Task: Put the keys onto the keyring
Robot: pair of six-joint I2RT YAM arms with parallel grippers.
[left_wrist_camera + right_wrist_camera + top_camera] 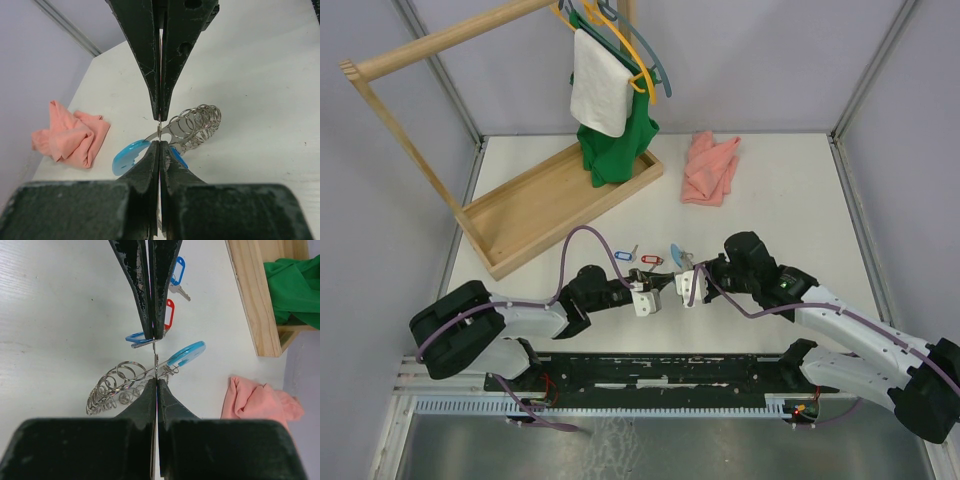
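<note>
A whisk [197, 125], a bunch of silvery coiled loops with a bright blue curved section [127, 155], lies on the white table between both arms. My left gripper [159, 131] is shut, pinching a thin wire loop, the keyring. My right gripper [155, 360] is also shut, on a thin metal piece seen edge-on, apparently a key whose blue tag [137, 337] hangs beside the upper finger. Two more keys lie just beyond, one with a red tag [170, 315] and one with a blue tag [176, 272]. From above, the left gripper [653, 286] and the right gripper [682, 284] nearly meet.
A pink cloth [710, 167] lies crumpled toward the back of the table. At the back left stands a wooden rack base [555, 205], with a green garment [615, 150] and a white towel [600, 90] on hangers above it.
</note>
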